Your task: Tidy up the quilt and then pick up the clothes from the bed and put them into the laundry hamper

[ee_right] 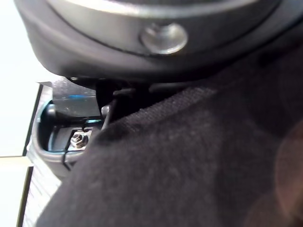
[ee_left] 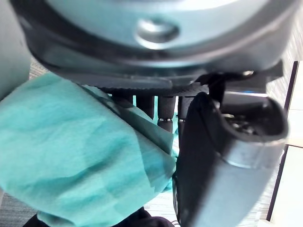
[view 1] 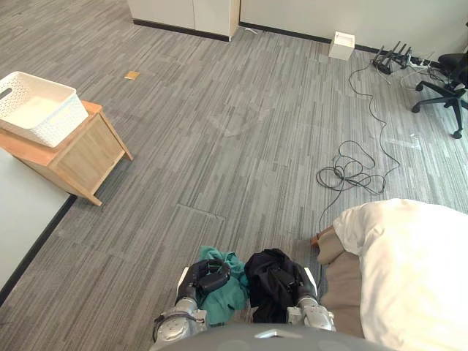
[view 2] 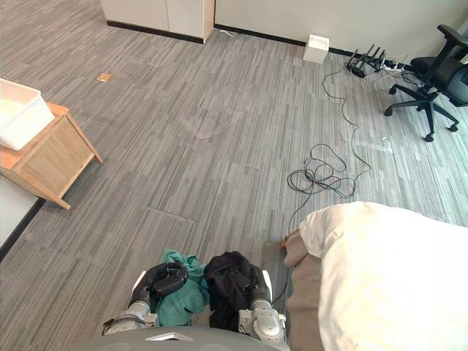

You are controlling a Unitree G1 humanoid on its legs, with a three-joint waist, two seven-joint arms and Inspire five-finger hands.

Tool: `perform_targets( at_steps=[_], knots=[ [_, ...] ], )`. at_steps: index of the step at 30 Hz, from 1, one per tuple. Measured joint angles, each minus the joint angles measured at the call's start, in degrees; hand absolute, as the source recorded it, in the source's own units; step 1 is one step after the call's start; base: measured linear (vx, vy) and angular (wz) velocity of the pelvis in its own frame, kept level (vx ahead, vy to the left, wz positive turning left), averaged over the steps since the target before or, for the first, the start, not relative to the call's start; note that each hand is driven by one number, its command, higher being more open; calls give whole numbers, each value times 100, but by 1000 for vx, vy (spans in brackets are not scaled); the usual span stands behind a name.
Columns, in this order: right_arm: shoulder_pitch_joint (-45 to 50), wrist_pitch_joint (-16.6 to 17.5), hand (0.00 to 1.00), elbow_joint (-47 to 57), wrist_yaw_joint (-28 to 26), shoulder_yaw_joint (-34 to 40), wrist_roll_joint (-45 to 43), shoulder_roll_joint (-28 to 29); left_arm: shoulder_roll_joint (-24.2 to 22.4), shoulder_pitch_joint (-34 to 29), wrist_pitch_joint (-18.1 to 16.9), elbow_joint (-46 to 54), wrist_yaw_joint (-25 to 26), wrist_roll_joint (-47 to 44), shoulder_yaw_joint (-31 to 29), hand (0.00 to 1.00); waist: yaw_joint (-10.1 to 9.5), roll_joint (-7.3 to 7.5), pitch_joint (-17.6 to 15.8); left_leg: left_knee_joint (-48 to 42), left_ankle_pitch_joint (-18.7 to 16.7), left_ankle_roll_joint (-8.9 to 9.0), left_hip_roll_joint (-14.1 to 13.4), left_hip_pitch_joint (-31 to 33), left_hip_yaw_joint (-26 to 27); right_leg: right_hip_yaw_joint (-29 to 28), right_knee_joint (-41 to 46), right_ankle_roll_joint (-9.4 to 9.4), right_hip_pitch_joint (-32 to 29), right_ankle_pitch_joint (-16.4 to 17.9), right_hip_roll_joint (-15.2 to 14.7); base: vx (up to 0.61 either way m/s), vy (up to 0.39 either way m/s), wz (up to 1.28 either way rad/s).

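Note:
My left hand (view 1: 212, 279) sits low in front of me, fingers (ee_left: 163, 111) curled round a bunched teal garment (view 1: 228, 296) that also shows in the left wrist view (ee_left: 80, 156). Beside it my right hand (view 1: 284, 282) grips a black garment (view 1: 259, 267), whose cloth (ee_right: 189, 165) drapes over the hand in the right wrist view. Both garments hang above the grey carpet. The white laundry hamper (view 1: 36, 110) stands on a low wooden table (view 1: 88, 157) at the far left. At the lower right lies the bed's white quilt (view 1: 417, 270).
The bed's tan side (view 1: 344, 289) is close on my right. A tangle of black cable (view 1: 351, 172) lies on the carpet ahead of the bed. An office chair (view 1: 450, 88) and a small white box (view 1: 341, 45) stand by the far wall.

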State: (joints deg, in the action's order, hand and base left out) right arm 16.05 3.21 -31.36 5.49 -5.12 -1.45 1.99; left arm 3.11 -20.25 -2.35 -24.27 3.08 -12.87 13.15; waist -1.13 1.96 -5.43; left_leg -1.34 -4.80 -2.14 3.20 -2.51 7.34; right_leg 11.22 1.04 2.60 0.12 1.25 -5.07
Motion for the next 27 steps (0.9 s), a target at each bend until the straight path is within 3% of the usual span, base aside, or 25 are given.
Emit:
perform_targets(
  at_steps=[5,10,11,12,13,15,17,19,20,21,22,24,26,27],
  knots=[
    [51,1,0,12,-1,5,0,-10,-1,1,0,1,0,0,-9,0,2,-32,21,-34,-34,17,-29,-11,77,-64,-5,-2,-17,9,28,-3,3,-6],
    [380,-2,0,348,-21,-27,-213,-20,2,-54,7,1,27,-5,-40,0,64,-48,23,-210,-201,233,-180,-58,391,-370,254,-92,-105,173,146,7,-31,-32],
    [580,-4,0,694,5,-205,-366,-89,-44,24,9,31,63,-11,-68,0,37,-61,-152,-1244,-603,456,-377,235,445,-410,628,-201,-116,522,206,-5,-177,-2],
    [623,-5,0,899,21,-274,-444,-129,-58,94,82,249,120,-35,-82,0,5,-59,-331,-2631,-747,695,-557,794,432,-424,820,-242,-87,683,199,-23,-196,-1],
    [665,-5,0,1104,58,-349,-458,-215,-150,220,83,334,198,-76,-82,0,-47,-135,-481,-4026,-613,774,-806,1440,403,-416,900,-258,14,784,244,-32,-115,-1],
    [703,-14,0,1181,169,-389,-549,-368,-298,211,84,331,341,-112,-8,0,-98,-379,-530,-4863,-551,798,-1122,2016,363,-359,864,-284,286,910,341,67,-29,6],
    [668,-22,0,1107,259,-383,-730,-408,-293,240,76,291,481,-276,213,0,-113,-435,-560,-4096,-555,717,-1107,2220,430,-327,589,-312,531,940,333,175,13,14],
    [702,-22,0,1078,279,-384,-848,-459,-309,282,54,216,533,-327,359,0,-210,-510,-517,-2240,-300,633,-1016,2134,604,-324,332,-238,754,993,363,270,62,5],
    [684,-22,0,1046,282,-386,-848,-462,-309,279,31,174,544,-327,407,0,-241,-511,-517,-1980,14,322,-967,2083,625,-347,289,-210,832,1025,364,420,114,9],
    [565,-42,0,863,331,-373,-847,-411,-260,365,16,71,551,-324,443,0,-257,-367,-465,-1735,9,135,-720,1996,744,-394,169,-189,902,1101,167,476,91,22],
    [530,-31,0,859,358,-358,-843,-430,-250,524,3,-50,551,-324,458,0,-300,-247,-426,-1720,-41,99,-571,2075,757,-377,138,-142,867,1123,34,495,84,36],
    [361,-49,0,628,374,-281,-831,-451,-361,740,26,-319,565,-324,482,0,-332,-148,-429,-1862,-213,-305,-248,2119,705,-337,282,68,846,1096,-242,499,92,52],
    [402,-57,0,546,365,-131,-816,-428,-328,711,50,-389,574,-319,539,0,-310,-137,-435,-1704,-326,-435,21,1764,653,-465,1293,303,711,1239,-439,526,112,63],
    [446,-56,0,492,343,-57,-807,-440,-318,679,43,-384,575,-320,590,0,-282,-141,-443,-1477,-507,-461,144,1360,511,-758,2637,464,345,1167,-476,531,112,60]
  ],
)
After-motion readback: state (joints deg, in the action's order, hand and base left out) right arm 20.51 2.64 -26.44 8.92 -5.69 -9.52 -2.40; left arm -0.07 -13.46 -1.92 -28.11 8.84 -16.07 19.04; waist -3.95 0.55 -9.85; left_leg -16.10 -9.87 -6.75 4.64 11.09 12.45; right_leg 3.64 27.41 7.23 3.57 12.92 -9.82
